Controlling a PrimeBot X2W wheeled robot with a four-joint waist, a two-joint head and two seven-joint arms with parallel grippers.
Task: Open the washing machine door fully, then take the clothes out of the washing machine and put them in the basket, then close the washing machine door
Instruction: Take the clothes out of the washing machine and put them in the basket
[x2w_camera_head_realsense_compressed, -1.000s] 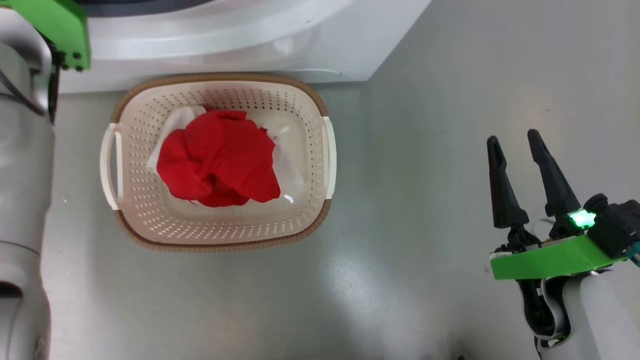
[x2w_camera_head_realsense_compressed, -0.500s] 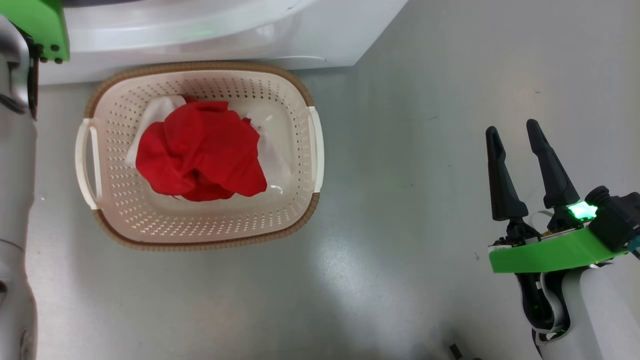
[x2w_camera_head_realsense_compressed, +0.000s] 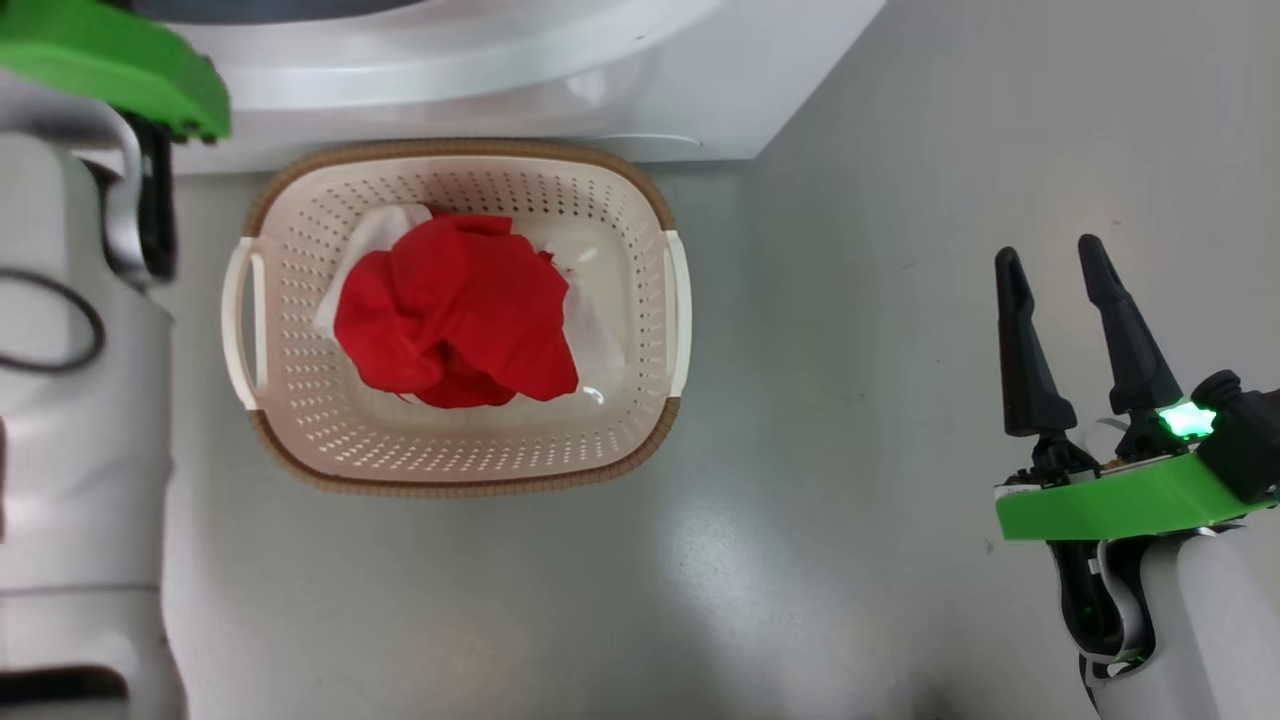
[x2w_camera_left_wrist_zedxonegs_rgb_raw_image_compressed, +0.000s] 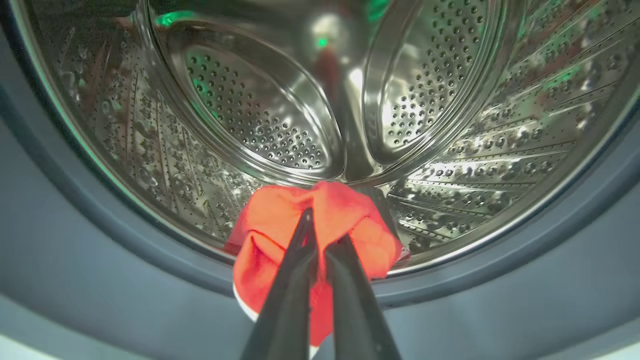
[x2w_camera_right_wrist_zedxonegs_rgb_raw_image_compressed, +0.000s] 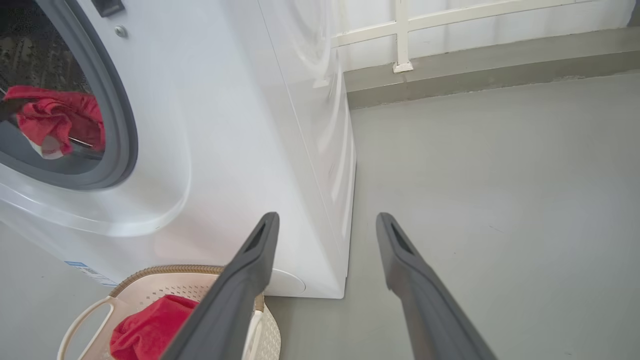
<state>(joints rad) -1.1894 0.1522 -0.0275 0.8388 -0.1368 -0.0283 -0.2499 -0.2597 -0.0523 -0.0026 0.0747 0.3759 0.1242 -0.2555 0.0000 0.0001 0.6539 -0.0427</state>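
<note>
Left gripper (x2w_camera_left_wrist_zedxonegs_rgb_raw_image_compressed: 323, 226) had shut on bright red fabric garment (x2w_camera_left_wrist_zedxonegs_rgb_raw_image_compressed: 277, 220) at 6 o'clock of steel perforated drum (x2w_camera_left_wrist_zedxonegs_rgb_raw_image_compressed: 250, 115) | right gripper (x2w_camera_head_realsense_compressed: 1048, 252) agape, empty | step: unloading | next, likely: lift clear, carry to cream perforated plastic basket (x2w_camera_head_realsense_compressed: 460, 150), release.

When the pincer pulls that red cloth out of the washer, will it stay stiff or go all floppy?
Probably floppy: the red cloth bunches in soft folds around the shut left pincer, so it should dangle. It looks light, being thin fabric. It might drag on the grey rubber ring coming out.
</note>
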